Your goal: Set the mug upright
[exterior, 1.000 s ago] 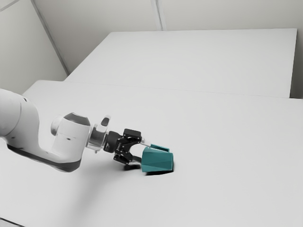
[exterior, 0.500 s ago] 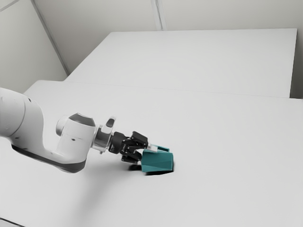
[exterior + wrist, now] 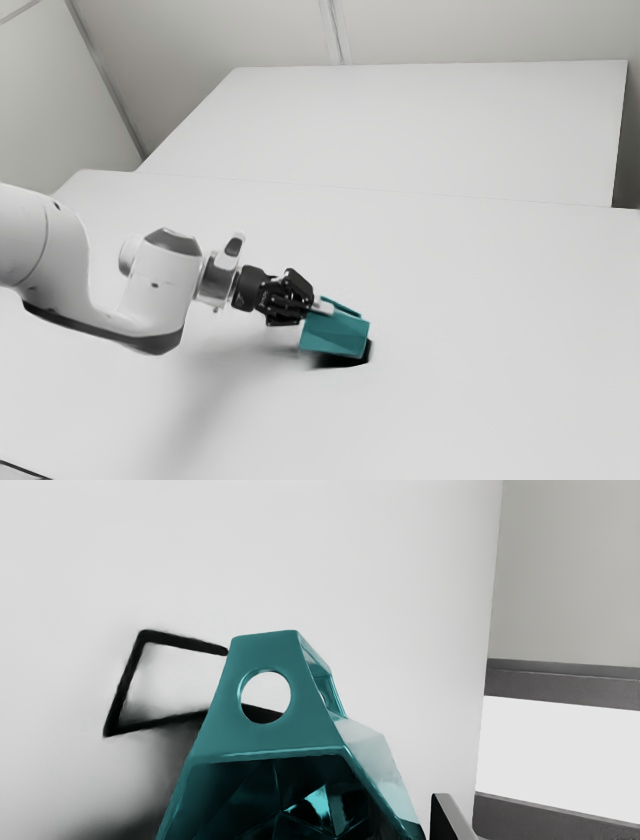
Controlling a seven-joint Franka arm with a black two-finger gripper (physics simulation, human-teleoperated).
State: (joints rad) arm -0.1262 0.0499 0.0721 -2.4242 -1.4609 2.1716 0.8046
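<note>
- Gripper [image 3: 318,315] is at the mug's mouth end, ext. view; can't tell if it's open, closed or has a grip on the mug.
- Mug [image 3: 335,334], teal & faceted, is on its side, not upright. Mouth end faces the gripper, base end pts to the ext. view's right & a bit down.
- Handle [image 3: 344,307] runs along the mug's upper side in the ext. view.
- Can't tell if the mug touches the table [image 3: 480,330]; its dark shadow [image 3: 345,361] is right under & beside it.
- Wrist view: mug's mouth opens twd the cam, dark inside w/ bright teal glints. Next to the mouth's edge is a teal panel [image 3: 266,736] w/ a round hole, pale surface visible thru it.
- Also in wrist view: black angular outline, looks like a shadow, on the pale surface beside the mug.
- Arm [image 3: 160,290] comes in from the ext. view's left, white w/ dark trim.
- Behind the table, ext. view: 2nd pale surface [image 3: 400,130], then a pale wall [image 3: 480,30].
</note>
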